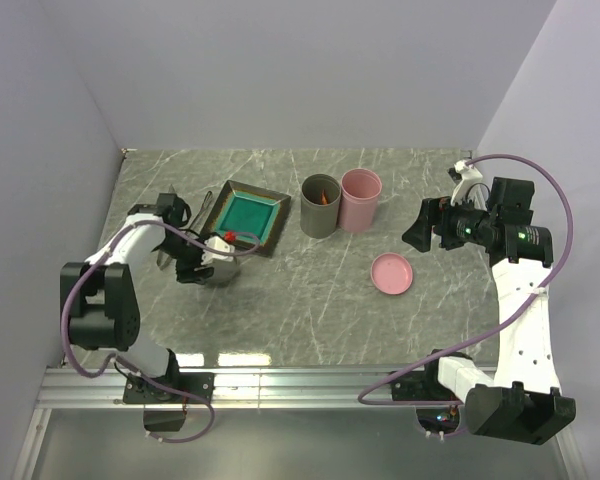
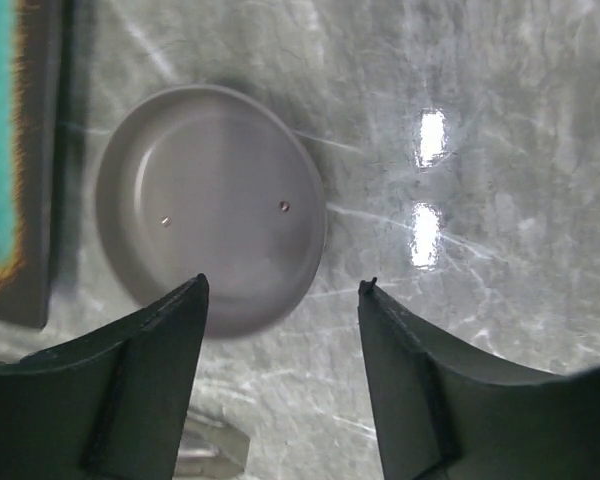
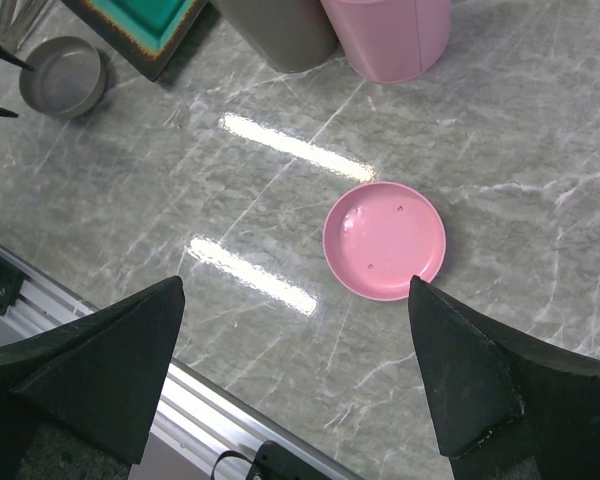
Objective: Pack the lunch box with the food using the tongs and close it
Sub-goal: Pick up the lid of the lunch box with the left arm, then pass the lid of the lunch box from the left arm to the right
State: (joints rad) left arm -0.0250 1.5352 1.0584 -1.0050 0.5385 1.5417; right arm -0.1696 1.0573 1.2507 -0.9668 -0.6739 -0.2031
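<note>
My left gripper [image 2: 283, 282] hangs open just above the table, nothing between its fingers. A shallow grey lid [image 2: 215, 205] lies flat just past the fingertips, its near edge behind the left finger. The grey lid [image 1: 225, 270] sits at the near corner of the square plate [image 1: 264, 236]. The silver tongs [image 1: 204, 210] lie along the plate's left side, and their arms [image 3: 15, 18] show in the right wrist view. Orange food [image 1: 323, 197] sits inside the grey lunch box cup [image 1: 318, 218]. My right gripper [image 3: 296, 282] is open, high above the pink lid [image 3: 384, 240].
A pink cup [image 1: 361, 199] stands beside the grey one at mid table. The pink lid [image 1: 392, 273] lies alone on the marble, right of centre. The metal rail [image 3: 230, 410] marks the table's near edge. Walls close the left, back and right sides.
</note>
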